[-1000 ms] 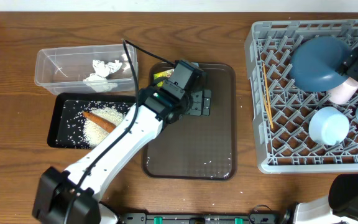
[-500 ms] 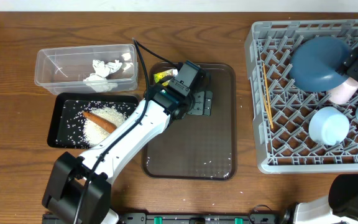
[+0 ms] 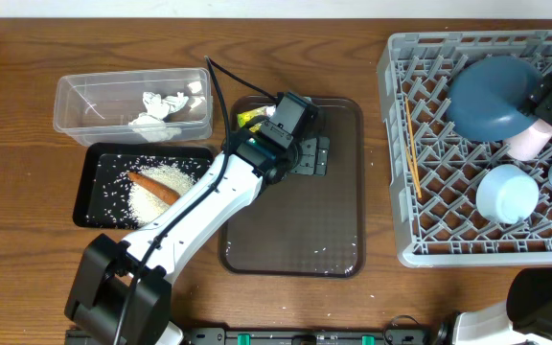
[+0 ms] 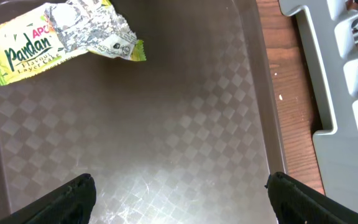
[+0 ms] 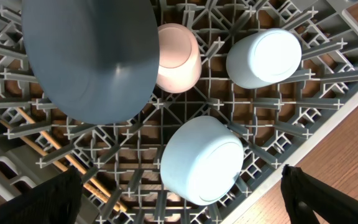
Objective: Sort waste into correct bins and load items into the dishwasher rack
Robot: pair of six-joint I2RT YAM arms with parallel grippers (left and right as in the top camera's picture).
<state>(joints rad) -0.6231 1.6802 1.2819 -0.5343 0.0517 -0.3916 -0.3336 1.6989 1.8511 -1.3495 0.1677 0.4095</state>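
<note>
Rack (image 5: 261, 102) w/ dk-blue bowl (image 5: 92, 56), sm lt-blue bowl (image 5: 201, 162), pink cup (image 5: 178, 57), pale-blue cup (image 5: 264, 57), chopsticks (image 5: 61, 151); dishes upside-down.

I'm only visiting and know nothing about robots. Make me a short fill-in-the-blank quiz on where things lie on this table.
1. The yellow-green wrapper lies on the ____ serving tray.
2. The orange stick and the loose rice lie in the shallow tray, which is ____ in colour.
3. Seen from overhead, the chopsticks lie in the grey rack to the ____ of the dark-blue bowl.

Missing words: brown; black; left.
</note>
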